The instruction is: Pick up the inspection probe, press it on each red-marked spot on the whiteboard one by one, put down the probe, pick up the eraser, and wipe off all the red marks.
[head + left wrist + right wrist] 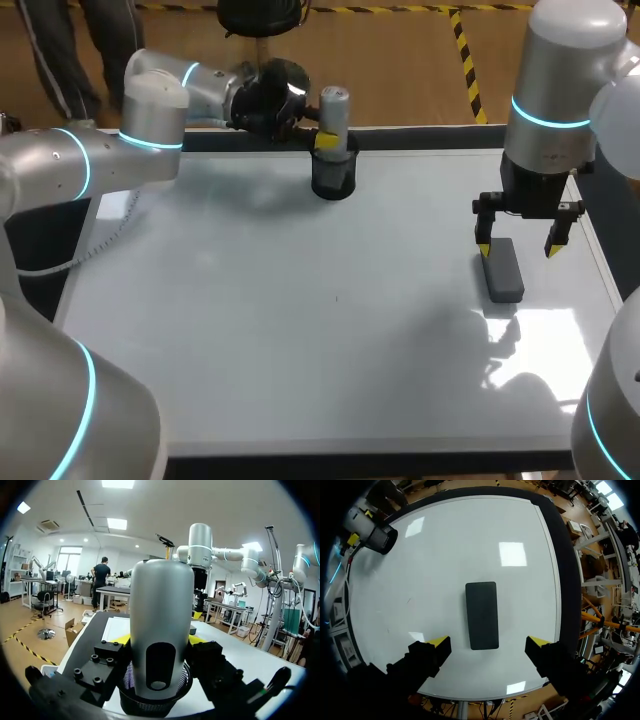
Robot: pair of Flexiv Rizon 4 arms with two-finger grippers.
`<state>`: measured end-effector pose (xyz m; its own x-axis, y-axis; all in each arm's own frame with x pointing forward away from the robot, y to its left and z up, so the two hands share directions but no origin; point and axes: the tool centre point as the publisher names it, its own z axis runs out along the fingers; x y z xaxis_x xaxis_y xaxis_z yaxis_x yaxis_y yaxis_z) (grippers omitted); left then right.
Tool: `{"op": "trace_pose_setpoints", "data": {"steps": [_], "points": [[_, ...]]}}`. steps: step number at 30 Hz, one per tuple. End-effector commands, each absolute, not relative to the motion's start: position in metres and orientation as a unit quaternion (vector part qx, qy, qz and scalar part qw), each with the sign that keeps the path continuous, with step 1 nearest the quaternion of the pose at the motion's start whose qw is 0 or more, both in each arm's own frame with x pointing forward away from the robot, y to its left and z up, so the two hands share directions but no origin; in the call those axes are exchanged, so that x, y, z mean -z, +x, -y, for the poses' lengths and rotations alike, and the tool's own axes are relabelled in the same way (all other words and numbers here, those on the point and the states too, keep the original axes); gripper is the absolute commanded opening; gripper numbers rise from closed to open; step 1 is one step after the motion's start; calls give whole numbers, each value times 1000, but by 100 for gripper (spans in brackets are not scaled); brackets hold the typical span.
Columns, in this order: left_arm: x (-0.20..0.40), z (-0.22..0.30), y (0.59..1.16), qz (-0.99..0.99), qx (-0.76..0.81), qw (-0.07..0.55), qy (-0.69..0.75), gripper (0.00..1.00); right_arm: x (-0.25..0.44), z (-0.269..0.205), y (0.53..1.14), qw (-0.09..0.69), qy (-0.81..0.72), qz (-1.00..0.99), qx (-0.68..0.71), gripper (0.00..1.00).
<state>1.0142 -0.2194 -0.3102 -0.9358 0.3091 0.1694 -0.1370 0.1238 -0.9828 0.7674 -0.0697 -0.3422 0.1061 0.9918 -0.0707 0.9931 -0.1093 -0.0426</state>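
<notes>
Whiteboard [300, 350]: laid flat across the table, nearest item. No red marks can be made out on it, though a few faint specks are too small to be identified.

Eraser [502, 270]: dark rectangular block, lying flat on the whiteboard toward its right edge, long side running away from the robot. Judged light and rigid in the body, with a softer wiping face underneath. Best taken across its short width near mid-length, so that it is kept level when pressed.

Right gripper [518, 249]: held directly above the eraser and released. Its yellow tips are spread wider than the block and stand clear of it on either side. Nothing is held.

Mesh cup [333, 178]: black, upright, at the far edge of the whiteboard near the middle.

Inspection probe [334, 105]: grey cylinder with rounded top, stood upright in the mesh cup, upper part projecting well above the rim. Judged stiff, smooth-skinned and somewhat slippery, of moderate weight. Best gripped on the bare barrel above the rim and lifted straight up, lest the light cup be dragged along.

Left gripper [159, 640]: placed at the far edge, set about the probe at rim height. The probe is clamped, not merely straddled.
</notes>
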Motion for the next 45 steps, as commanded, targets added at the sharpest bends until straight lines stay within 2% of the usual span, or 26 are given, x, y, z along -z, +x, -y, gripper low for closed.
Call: {"op": "trace_pose_setpoints", "data": {"steps": [1, 5, 6, 7, 10, 45], "points": [[306, 219, 1012, 731, -658, 169, -60, 28, 341, 71, 766, 8, 743, -668, 39, 100], [306, 219, 1012, 732, -658, 169, -61, 50, 341, 71, 766, 8, 743, -668, 39, 100], [306, 219, 1012, 732, -657, 169, -61, 69, 341, 71, 766, 8, 743, -668, 39, 100], [306, 219, 1011, 732, -657, 169, -61, 82, 341, 71, 766, 8, 743, -668, 39, 100], [305, 219, 1011, 733, -656, 169, -61, 100, 341, 71, 766, 8, 743, -668, 39, 100], [275, 196, 1013, 740, -655, 142, -62, 100, 341, 71, 766, 8, 743, -668, 39, 100]]}}
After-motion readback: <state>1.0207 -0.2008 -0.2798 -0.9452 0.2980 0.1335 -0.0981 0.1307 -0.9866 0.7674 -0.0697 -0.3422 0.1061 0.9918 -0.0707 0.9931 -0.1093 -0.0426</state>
